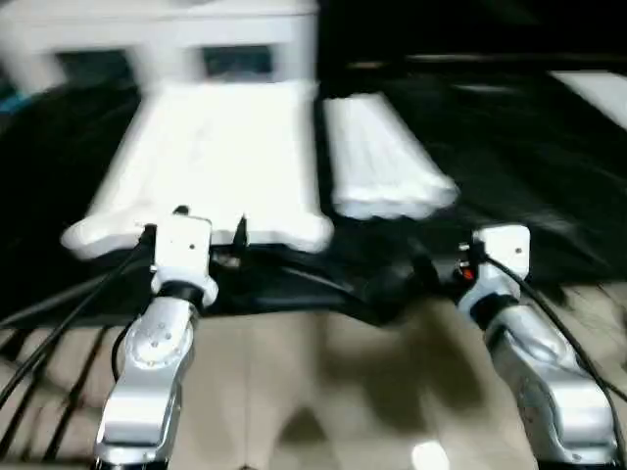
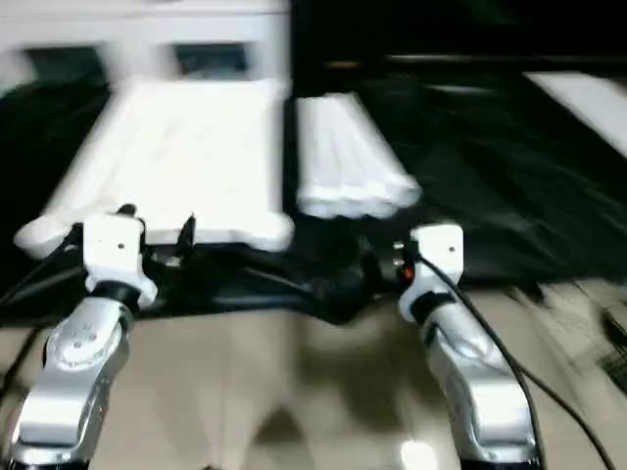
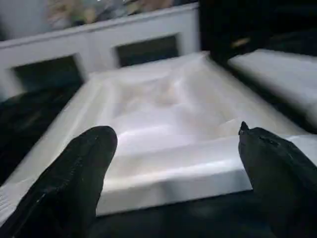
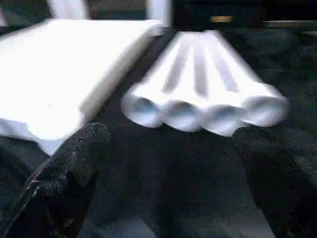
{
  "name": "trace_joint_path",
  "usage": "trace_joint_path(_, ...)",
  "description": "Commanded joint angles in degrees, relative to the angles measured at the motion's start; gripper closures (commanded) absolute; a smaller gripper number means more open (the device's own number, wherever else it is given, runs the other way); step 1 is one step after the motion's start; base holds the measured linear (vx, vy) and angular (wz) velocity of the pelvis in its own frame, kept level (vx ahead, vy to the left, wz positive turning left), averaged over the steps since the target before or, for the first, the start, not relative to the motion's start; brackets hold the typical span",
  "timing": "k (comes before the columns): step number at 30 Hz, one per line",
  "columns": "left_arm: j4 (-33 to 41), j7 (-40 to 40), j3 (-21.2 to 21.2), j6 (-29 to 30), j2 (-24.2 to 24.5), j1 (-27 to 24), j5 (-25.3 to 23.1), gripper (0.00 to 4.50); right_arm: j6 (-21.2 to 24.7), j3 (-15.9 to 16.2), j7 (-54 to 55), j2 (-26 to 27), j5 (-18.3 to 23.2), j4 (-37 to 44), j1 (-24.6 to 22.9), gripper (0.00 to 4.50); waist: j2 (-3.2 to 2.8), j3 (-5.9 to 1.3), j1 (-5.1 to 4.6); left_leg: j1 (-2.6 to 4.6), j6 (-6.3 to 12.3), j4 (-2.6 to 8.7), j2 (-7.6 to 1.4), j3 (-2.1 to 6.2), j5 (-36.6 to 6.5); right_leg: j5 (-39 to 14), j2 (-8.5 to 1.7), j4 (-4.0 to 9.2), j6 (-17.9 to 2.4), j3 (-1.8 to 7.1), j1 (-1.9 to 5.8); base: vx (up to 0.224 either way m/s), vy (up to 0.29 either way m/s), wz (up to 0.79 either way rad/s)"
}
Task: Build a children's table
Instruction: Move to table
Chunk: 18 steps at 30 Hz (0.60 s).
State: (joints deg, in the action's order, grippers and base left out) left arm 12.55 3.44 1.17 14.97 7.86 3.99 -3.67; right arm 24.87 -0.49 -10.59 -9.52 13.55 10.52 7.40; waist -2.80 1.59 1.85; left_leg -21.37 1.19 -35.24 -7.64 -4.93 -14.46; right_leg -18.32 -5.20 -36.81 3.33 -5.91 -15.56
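Note:
The white tabletop (image 1: pixel 211 162) lies upside down on a black cloth, its ribbed underside facing up. Several white tubular legs (image 1: pixel 377 166) lie side by side just to its right, their open ends (image 4: pixel 198 111) facing me. My left gripper (image 3: pixel 174 131) is open, its two black fingers (image 3: pixel 79 168) spread just in front of the tabletop's near edge (image 3: pixel 168 173) without touching it. My right gripper (image 4: pixel 171 134) is also open and empty, hovering over the cloth a short way in front of the legs' near ends.
A white cabinet (image 1: pixel 167 39) with glass doors stands behind the tabletop. The black cloth (image 1: pixel 509 157) spreads far to the right, where a white panel (image 1: pixel 598 93) lies. Beige floor (image 1: pixel 313 372) runs under my forearms, with black cables (image 1: pixel 59 323) at the left.

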Motion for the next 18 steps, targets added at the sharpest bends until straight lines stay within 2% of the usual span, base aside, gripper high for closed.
trace_joint_path(1, -0.2, 0.2, -1.5, 0.5, -0.5, 0.2, -0.3, 0.04, 0.9, -1.0, -0.3, -0.1, 1.3, 0.2, -1.1, 0.0, -0.78, -3.6, -1.78, 11.27, 31.93, 2.6, -10.78, 8.84, 28.7, -7.8, 0.04, -4.89, 1.9, 2.29, -10.02, 0.137, -0.085, 0.1)
trace_joint_path(2, -0.1, 0.1, -1.7, 0.5, -0.7, -0.3, -0.3, 0.04, 1.5, -0.6, -1.2, -0.2, 1.9, 0.6, -1.3, 0.0, 0.07, -3.26, -1.68, 9.09, 29.24, 4.18, -10.08, 6.4, 24.1, -1.9, -0.82, -6.12, 3.2, 3.52, -10.31, 0.095, -0.087, -0.14)
trace_joint_path(3, -0.1, 0.1, -1.9, 0.5, -0.9, -0.6, -0.3, 0.04, 1.9, -0.1, -2.1, -0.3, 2.3, 0.9, -1.4, 0.0, 0.77, -2.93, -1.25, 8.21, 27.1, 4.64, -9.07, 4.95, 19.8, 1.6, -0.81, -5.33, 2.5, 4.28, -10.32, 0.083, -0.059, -0.05)
trace_joint_path(4, 0.0, 0.0, -2.0, 0.6, -1.1, -1.1, -0.1, 0.04, 2.0, 0.8, -3.6, -0.5, 3.1, 1.9, -1.9, 0.0, 3.18, -1.59, -0.32, 5.02, 19.88, 4.73, -3.99, 0.09, 4.1, 8.1, -1.04, 1.39, -1.3, 5.97, -7.39, 0.083, -0.059, -0.05)
trace_joint_path(5, -0.1, 0.0, -1.9, 0.7, -1.2, -1.1, 0.1, 0.04, 2.1, 1.0, -3.4, -0.3, 3.2, 2.1, -2.0, 0.0, 6.96, -1.89, 1.42, 1.4, 12.69, -1.14, 3.39, -3.2, -8.8, -5.0, -3.58, 7.36, 1.7, 11.62, -1.51, 0.071, -0.097, 0.12)
trace_joint_path(6, -0.2, 0.0, -1.9, 0.7, -1.2, -1.1, 0.2, 0.04, 2.2, 1.1, -3.2, -0.2, 3.2, 2.3, -2.1, 0.0, 5.1, -1.94, 2.64, 1.01, 10.3, -5.04, 3.78, -2.45, -9.8, -12.2, -8.39, 9.01, -3.4, 15.1, -0.24, 0.093, -0.081, 0.13)
trace_joint_path(7, -0.2, -0.1, -1.7, 0.7, -1.3, -1.2, 0.5, 0.04, 1.6, 1.0, -3.8, 0.3, 3.8, 2.2, -2.2, 0.0, 5.59, -1.38, 2.7, -1.77, 3.76, -7.55, 2.36, -0.03, -2.9, -22.7, -7.4, 8.37, -10.2, 13.75, 2.28, 0.093, -0.081, 0.13)
trace_joint_path(8, -0.2, -0.2, -1.4, 0.9, -1.5, -1.4, 0.8, 0.04, 1.3, 0.9, -4.4, 0.7, 4.4, 2.2, -2.2, 0.0, 5.29, -0.92, 2.54, -1.75, 2.73, -7.32, 1.96, 0.17, -1.8, -23.4, -7.39, 8.68, -11.8, 13.39, 1.75, 0.104, -0.039, 0.04)
trace_joint_path(9, -0.2, -0.2, -1.2, 0.9, -1.5, -1.4, 0.9, 0.04, 1.2, 0.8, -4.4, 0.9, 4.5, 2.2, -2.2, 0.0, 4.68, -0.78, 2.52, -1.7, 2.0, -7.08, 1.33, 0.41, -0.9, -23.9, -7.62, 9.17, -14.4, 13.21, 1.57, 0.082, -0.021, 0.06)
trace_joint_path(10, -0.3, -0.2, -0.5, 1.1, -1.8, -1.7, 1.6, 0.04, 0.2, 0.1, -3.2, 1.7, 4.0, 1.8, -1.9, 0.0, 3.72, -0.07, 2.16, -1.2, 1.58, -5.04, 0.26, 0.46, 0.5, -26.2, -6.49, 10.22, -18.1, 11.45, 0.96, 0.082, -0.021, 0.06)
trace_joint_path(11, -0.3, 0.0, 0.1, 1.3, -2.0, -1.9, 2.3, 0.04, -1.1, 0.1, -1.9, 1.8, 2.3, 1.2, -1.6, 0.0, 2.26, -0.1, 2.1, -0.23, 1.55, -1.05, -1.13, 0.16, -0.2, -27.9, -4.62, 10.4, -18.5, 8.8, 0.87, 0.079, 0.031, 0.09)
trace_joint_path(12, -0.4, 0.2, 0.5, 1.4, -2.1, -2.1, 2.7, 0.04, -1.0, 0.0, -1.7, 1.7, 2.1, 0.9, -1.4, 0.0, 1.39, -0.1, 1.66, 1.22, 0.88, 1.07, -1.96, -0.17, -1.8, -28.1, -3.43, 10.44, -17.5, 6.94, 0.62, 0.101, 0.093, 0.01)
trace_joint_path(13, -0.3, 0.6, 0.7, 1.4, -2.0, -2.4, 3.0, 0.04, 0.5, -0.2, -3.1, 1.4, 3.8, 0.7, -1.1, 0.0, -0.6, -0.32, -0.85, 4.73, -0.68, 6.46, -5.77, 3.5, -22.8, -20.2, 2.31, 4.8, -12.3, 2.81, -2.1, 0.101, 0.093, 0.01)
trace_joint_path(14, -0.3, 0.6, 0.7, 1.4, -2.0, -2.4, 3.0, 0.04, 0.5, -0.2, -3.1, 1.4, 3.8, 0.7, -1.1, 0.0, -0.97, -1.39, -1.68, 7.78, -0.23, 7.46, -7.5, 5.82, -28.1, -13.6, 2.42, 1.41, -11.2, 2.93, -3.79, 0.142, 0.122, 0.06)
trace_joint_path(15, -0.3, 0.6, 0.7, 1.3, -1.9, -2.5, 2.8, 0.04, -0.1, -0.1, -3.8, 0.9, 3.8, 0.7, -1.1, 0.0, -0.75, -1.96, -2.33, 9.55, 3.15, 8.07, -8.92, 8.04, -30.3, -4.4, 1.94, -2.33, -6.9, 2.81, -5.65, 0.148, 0.089, 0.1)
trace_joint_path(16, -0.3, 0.5, 0.8, 1.2, -2.0, -2.5, 2.8, 0.04, -0.6, 0.0, -3.8, 0.7, 3.5, 0.6, -1.1, 0.0, -0.7, -1.99, -2.63, 9.42, 6.22, 7.97, -8.85, 8.31, -28.3, -2.2, 1.65, -3.15, -4.6, 2.69, -6.17, 0.148, 0.089, 0.1)
trace_joint_path(17, -0.3, 0.4, 0.8, 1.1, -1.9, -2.4, 2.9, 0.04, -0.7, 0.1, -4.0, 0.5, 3.1, 0.4, -1.0, 0.0, 0.08, -1.37, -2.65, 9.11, 11.59, 7.7, -8.13, 7.62, -24.4, 0.2, 1.09, -3.7, -2.2, 2.58, -7.54, 0.134, 0.05, -0.01)
trace_joint_path(18, -0.3, 0.2, 0.7, 1.0, -1.8, -2.4, 2.9, 0.04, -0.8, 0.2, -4.3, 0.3, 2.8, 0.1, -0.9, 0.0, 0.19, -0.99, -2.63, 8.53, 12.82, 7.94, -7.55, 6.79, -24.2, 1.3, 1.0, -3.57, -2.1, 2.57, -7.55, 0.126, 0.015, -0.02)
